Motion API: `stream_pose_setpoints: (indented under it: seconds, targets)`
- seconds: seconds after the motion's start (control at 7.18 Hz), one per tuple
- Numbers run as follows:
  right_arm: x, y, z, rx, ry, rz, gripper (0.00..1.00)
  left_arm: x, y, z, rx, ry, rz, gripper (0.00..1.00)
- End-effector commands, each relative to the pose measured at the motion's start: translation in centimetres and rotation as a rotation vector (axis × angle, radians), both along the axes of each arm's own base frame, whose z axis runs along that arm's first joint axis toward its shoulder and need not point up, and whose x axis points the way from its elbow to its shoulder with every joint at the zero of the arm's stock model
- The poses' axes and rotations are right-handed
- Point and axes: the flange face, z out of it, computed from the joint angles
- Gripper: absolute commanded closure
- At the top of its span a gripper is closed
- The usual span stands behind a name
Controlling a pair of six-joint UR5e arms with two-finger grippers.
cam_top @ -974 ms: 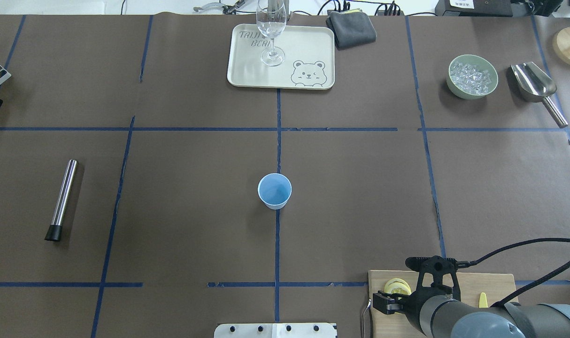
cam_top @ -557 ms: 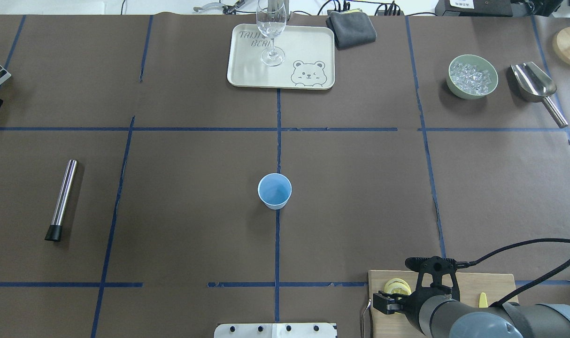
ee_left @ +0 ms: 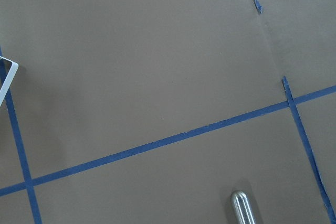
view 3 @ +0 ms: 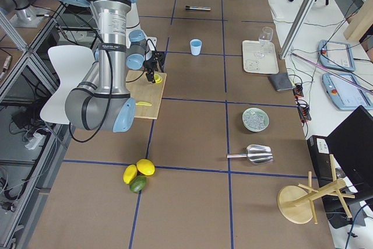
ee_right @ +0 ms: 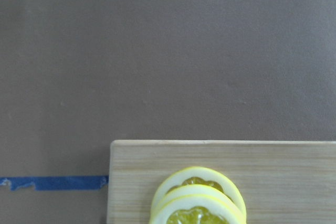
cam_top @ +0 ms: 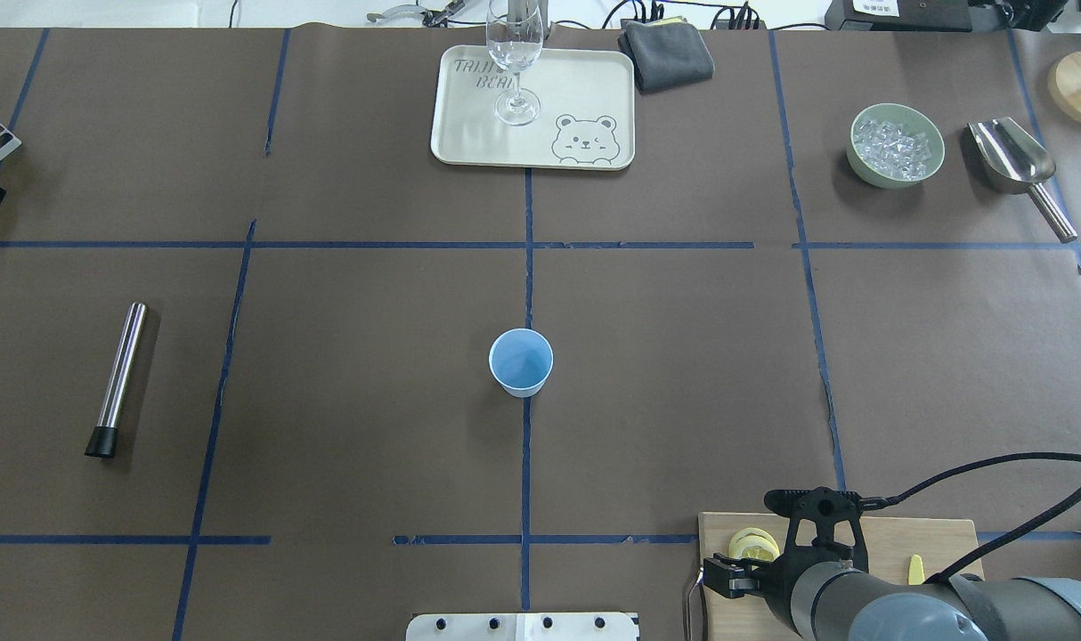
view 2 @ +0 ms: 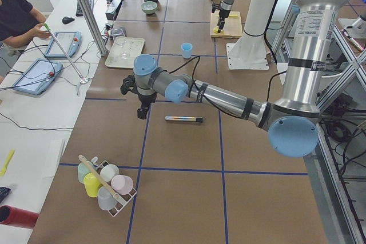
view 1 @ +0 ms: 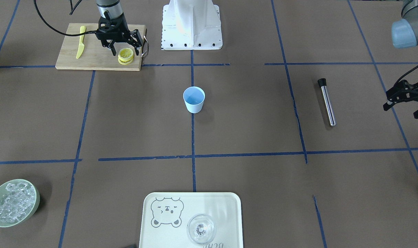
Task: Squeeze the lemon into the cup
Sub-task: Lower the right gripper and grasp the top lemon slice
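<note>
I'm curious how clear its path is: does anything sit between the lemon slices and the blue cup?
Nothing visible does. The lemon slices lie stacked on the cutting board with the right claw open over them, and only bare brown table lies between board and cup.

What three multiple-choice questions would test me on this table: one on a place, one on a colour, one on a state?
1. The lemon slices lie on: A a plate, B the wooden board, C a napkin.
2. The cup is: A red, B light blue, C green.
3. The right pincer is: A shut empty, B shut on a slice, C open.

Answers:
1. B: the right wrist view shows them overlapping on the wood.
2. B: its wall and inside are pale blue.
3. C: it is spread wide, straddling the slices.
</note>
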Motion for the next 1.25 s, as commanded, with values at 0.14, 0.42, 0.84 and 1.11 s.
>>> stream_pose_setpoints:
  seconds: [0.14,0.42,0.84,1.11]
  targets:
    - [0.03,-0.11,0.15,0.000,0.007,0.001,0.04,0.03,0.07,0.00,0.000,0.000,0.001,0.00]
    - [0.02,-0.10,0.02,-0.001,0.004,0.000,0.18,-0.05,0.06,0.00,0.000,0.000,-0.001,0.00]
    - [-0.01,-0.07,0.11,-0.003,0.007,-0.003,0.21,-0.05,0.09,-0.16,0.002,0.002,-0.001,0.00]
    - [0.04,-0.14,0.04,-0.003,0.006,-0.001,0.23,-0.06,0.11,-0.24,0.003,0.003,-0.001,0.00]
